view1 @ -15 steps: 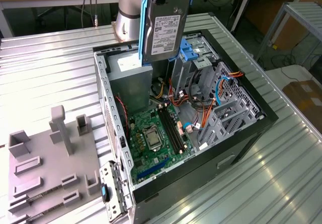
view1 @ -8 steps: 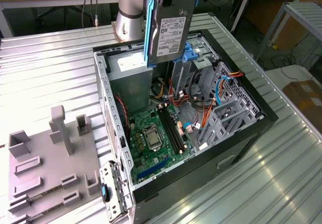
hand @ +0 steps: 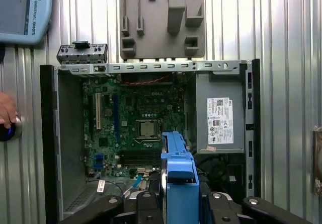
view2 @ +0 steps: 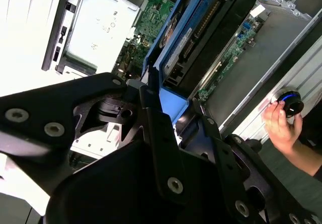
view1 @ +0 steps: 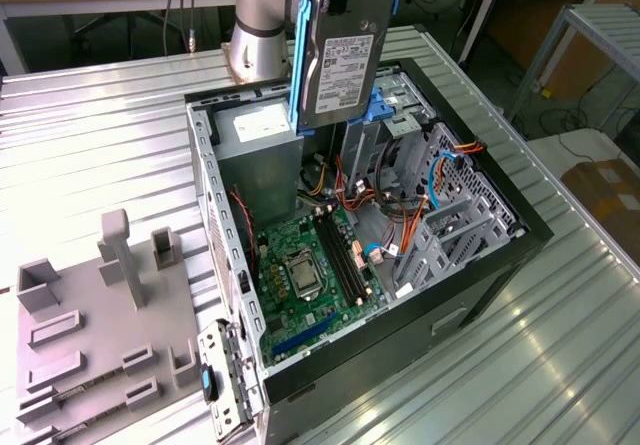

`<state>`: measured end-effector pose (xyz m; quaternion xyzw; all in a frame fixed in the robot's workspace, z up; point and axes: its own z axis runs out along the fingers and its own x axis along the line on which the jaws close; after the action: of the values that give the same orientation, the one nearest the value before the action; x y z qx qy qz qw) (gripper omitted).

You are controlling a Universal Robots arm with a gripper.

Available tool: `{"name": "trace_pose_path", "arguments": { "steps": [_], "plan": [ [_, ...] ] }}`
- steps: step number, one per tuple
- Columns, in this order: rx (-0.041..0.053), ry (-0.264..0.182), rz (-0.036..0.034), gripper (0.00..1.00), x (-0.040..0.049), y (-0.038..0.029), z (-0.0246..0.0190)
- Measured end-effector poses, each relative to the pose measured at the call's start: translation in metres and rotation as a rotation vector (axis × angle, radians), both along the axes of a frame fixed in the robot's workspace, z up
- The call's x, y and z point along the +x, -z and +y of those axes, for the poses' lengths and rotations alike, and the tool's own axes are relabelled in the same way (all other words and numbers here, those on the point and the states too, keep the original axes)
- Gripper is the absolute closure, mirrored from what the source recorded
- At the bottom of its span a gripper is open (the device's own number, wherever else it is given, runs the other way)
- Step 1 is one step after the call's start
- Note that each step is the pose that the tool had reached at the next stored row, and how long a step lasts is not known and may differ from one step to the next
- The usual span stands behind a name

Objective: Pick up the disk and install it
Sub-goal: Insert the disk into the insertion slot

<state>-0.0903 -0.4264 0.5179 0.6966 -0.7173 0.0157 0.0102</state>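
1. Black metal gripper (view2: 173, 108) linkages lie closest to the lens in both wrist views, and the jaws are clamped on the blue side rails of the disk (view2: 201, 43).
2. In the exterior view the flat silver-metal disk (view1: 345, 60) with its white black-printed label hangs upright on edge, the label facing that camera.
3. It is held above the far end of the open black and grey computer case (view1: 500, 255), which lies on its side on the ribbed metal table (view1: 100, 135).
4. The lower edge of the disk seems to hang clear of the case, over the gap between the grey metal power-supply box (view1: 255, 130) and the blue-trimmed drive bay (view1: 385, 105), though the angle leaves that unsure.
5. A green motherboard (view1: 310, 275) covers the floor of the case, with bundled orange and red cables (view1: 400, 225) near it.
6. A grey plastic fixture plate (view1: 90, 335) with upright pegs and slots lies on the table beside the case, on the exterior view's left.
7. In the second wrist view a person's hand (view2: 279, 123) rests at a round black button with a blue ring (view2: 291, 103), beside the case.
8. In the first wrist view a grey-blue handheld control tablet (hand: 22, 7) lies on the table near a corner of the case.
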Motion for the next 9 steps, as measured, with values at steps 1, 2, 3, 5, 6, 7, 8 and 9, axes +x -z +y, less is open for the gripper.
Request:
{"name": "trace_pose_path", "arguments": {
  "steps": [1, 2, 3, 5, 6, 7, 8, 9],
  "plan": [
    [0.0000, 0.000, 0.0000, 0.63, 0.0000, 0.0000, 0.0000],
    [-0.0001, 0.000, 0.0000, 0.63, 0.0000, 0.0000, 0.0000],
    [-0.0004, 0.000, 0.0000, 0.63, 0.0000, 0.0000, 0.0000],
    [-0.0010, 0.000, 0.0000, 0.63, 0.0001, 0.0000, -0.0003],
    [-0.0016, 0.000, 0.0000, 0.63, 0.0002, 0.0000, -0.0007],
    [-0.0023, 0.000, 0.0000, 0.63, 0.0003, 0.0000, -0.0017],
    [-0.0029, 0.000, 0.0000, 0.63, 0.0004, 0.0000, -0.0022],
    [-0.0037, 0.000, 0.0000, 0.63, 0.0006, 0.0000, -0.0030]
  ]
}}
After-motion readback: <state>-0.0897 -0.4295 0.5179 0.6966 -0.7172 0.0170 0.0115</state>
